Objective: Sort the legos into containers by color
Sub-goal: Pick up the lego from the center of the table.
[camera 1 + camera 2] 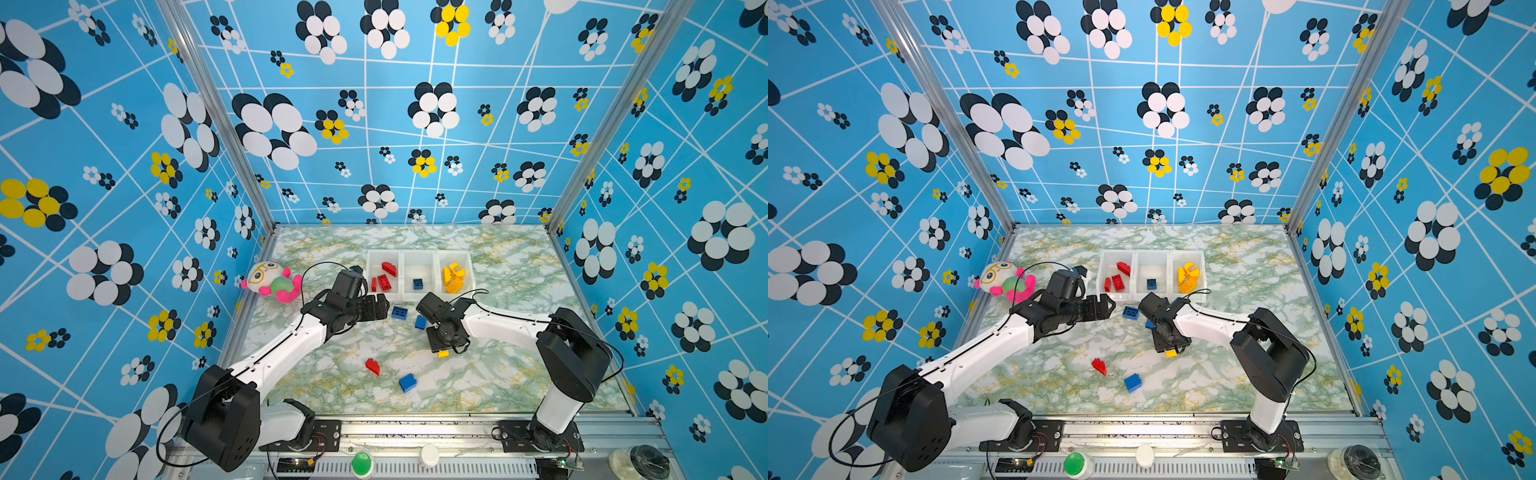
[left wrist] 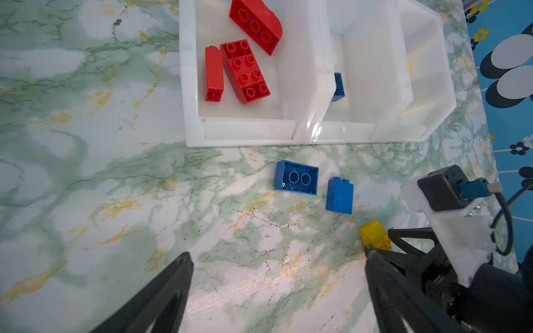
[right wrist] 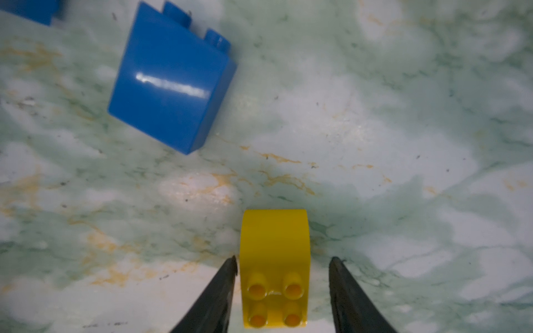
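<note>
I see a yellow lego (image 3: 275, 269) on the table (image 1: 519, 374), sitting between the 2 fingers of my right gripper (image 3: 282, 288). One finger (image 3: 222, 291) looks like it touches the brick and the other has a small gap, so the jaws are part way apart and not clamped. A blue lego (image 3: 170, 89) lies on its side near it, and a flipped blue lego (image 2: 296, 178) lies just beside that, in front of the 3 white containers (image 2: 251, 135). The containers stand in a row: 3 red legos (image 2: 245, 70) in the first, 1 blue in the middle, yellow ones (image 1: 453, 276) in the last. A red lego (image 1: 372, 366) and another blue lego (image 1: 407, 382) lie closer to me. My left gripper (image 2: 277, 276) is spread wide and holds nothing. A plush toy (image 1: 272, 282) sits at the table's edge.
</note>
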Action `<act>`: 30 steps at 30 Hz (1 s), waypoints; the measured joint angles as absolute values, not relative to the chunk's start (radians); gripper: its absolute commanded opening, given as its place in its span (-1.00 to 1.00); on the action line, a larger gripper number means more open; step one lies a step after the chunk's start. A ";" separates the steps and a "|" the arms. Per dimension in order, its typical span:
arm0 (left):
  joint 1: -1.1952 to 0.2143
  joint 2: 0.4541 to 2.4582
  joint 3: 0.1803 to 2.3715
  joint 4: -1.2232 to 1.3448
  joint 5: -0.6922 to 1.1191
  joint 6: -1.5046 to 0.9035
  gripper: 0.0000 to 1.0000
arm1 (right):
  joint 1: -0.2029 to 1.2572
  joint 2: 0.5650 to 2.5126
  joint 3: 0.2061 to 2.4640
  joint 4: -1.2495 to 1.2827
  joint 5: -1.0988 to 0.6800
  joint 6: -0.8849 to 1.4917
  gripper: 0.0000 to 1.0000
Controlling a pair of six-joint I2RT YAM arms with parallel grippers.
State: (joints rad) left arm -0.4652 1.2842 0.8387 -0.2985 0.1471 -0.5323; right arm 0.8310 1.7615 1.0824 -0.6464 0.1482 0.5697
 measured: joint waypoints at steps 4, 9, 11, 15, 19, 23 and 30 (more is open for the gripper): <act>-0.465 1.283 0.839 -0.299 0.147 -0.532 0.90 | 0.831 1.766 1.086 -0.647 0.149 0.566 -0.18; -0.465 1.283 0.839 -0.299 0.147 -0.532 0.90 | 0.831 1.766 1.090 -0.648 0.153 0.567 -0.41; -0.465 1.283 0.839 -0.298 0.148 -0.532 0.91 | 0.831 1.766 1.090 -0.649 0.156 0.565 -0.45; -0.465 1.283 0.837 -0.295 0.151 -0.532 0.91 | 0.831 1.766 1.091 -0.654 0.157 0.566 -0.52; -0.464 1.283 0.823 -0.284 0.152 -0.533 0.91 | 0.833 1.763 1.092 -0.670 0.160 0.569 -0.56; -0.463 1.283 0.819 -0.283 0.159 -0.533 0.91 | 0.834 1.749 1.095 -0.677 0.160 0.582 -0.58; -0.458 1.283 0.819 -0.283 0.169 -0.533 0.92 | 0.834 1.699 1.103 -0.689 0.171 0.610 -0.60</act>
